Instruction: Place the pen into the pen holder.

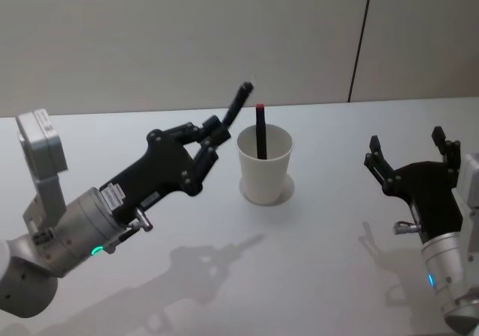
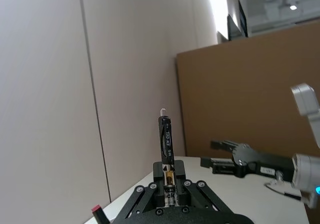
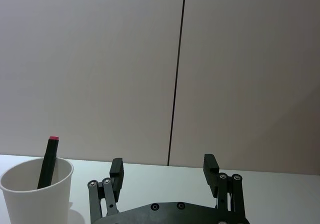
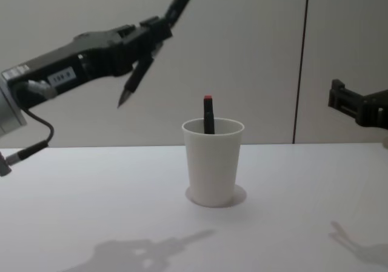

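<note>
Jaws of left gripper (image 1: 215,137) clamping pen (image 4: 137,79)

A plain pale wall (image 1: 187,37) stands behind the white table (image 1: 314,276); it is panelled, with one thin dark seam (image 1: 361,40) dropping straight down to the table's far edge; the tabletop is matte, and soft grey shadows (image 1: 206,265) lie across its near part; in the left wrist view a tall brown board (image 2: 250,94) stands past the table's end, beside the wall; above it shows a pale ceiling (image 2: 270,4) with a small round lamp (image 2: 293,7) lit.
</note>
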